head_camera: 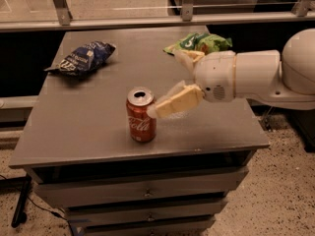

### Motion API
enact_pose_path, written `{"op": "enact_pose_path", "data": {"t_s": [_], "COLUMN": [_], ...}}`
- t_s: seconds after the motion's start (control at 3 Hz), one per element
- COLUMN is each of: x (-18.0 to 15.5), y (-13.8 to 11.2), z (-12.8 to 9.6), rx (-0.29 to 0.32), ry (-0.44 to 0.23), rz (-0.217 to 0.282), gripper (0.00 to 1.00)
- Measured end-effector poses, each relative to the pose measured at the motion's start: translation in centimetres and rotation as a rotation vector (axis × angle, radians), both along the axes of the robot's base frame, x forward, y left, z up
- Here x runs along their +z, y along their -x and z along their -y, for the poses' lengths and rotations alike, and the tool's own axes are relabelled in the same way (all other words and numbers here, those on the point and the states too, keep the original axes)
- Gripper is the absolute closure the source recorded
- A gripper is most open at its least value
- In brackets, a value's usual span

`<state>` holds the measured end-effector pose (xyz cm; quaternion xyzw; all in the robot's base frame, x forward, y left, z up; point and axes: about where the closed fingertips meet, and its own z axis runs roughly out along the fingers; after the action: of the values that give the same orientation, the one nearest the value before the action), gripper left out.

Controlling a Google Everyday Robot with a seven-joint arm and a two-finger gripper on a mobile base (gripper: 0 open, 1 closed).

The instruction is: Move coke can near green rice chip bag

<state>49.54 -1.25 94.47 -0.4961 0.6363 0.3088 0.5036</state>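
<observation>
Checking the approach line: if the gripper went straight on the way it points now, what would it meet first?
Most likely the coke can: the open gripper points toward it, one finger close by its rim. Depth is unclear, so it might pass behind.

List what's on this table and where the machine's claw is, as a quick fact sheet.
Table: grey, drawers below
Can: red, upright, near the front edge
Green bag: far right corner
Blue bag: far left
Claw: open, just right of the can, lower finger close to its top
Can held: no
</observation>
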Motion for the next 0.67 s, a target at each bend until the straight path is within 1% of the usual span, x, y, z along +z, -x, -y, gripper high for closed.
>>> {"op": "enact_pose_path", "data": {"t_s": [0.33,0.67], "x": [2.6,3.4], "y": [0.9,2.2], "z": [-4.1,-6.8], "rx": [0.055,0.100], "ry": [-0.194,-0.312], "rz": [0.039,0.031], "gripper": [0.00,0.00]}}
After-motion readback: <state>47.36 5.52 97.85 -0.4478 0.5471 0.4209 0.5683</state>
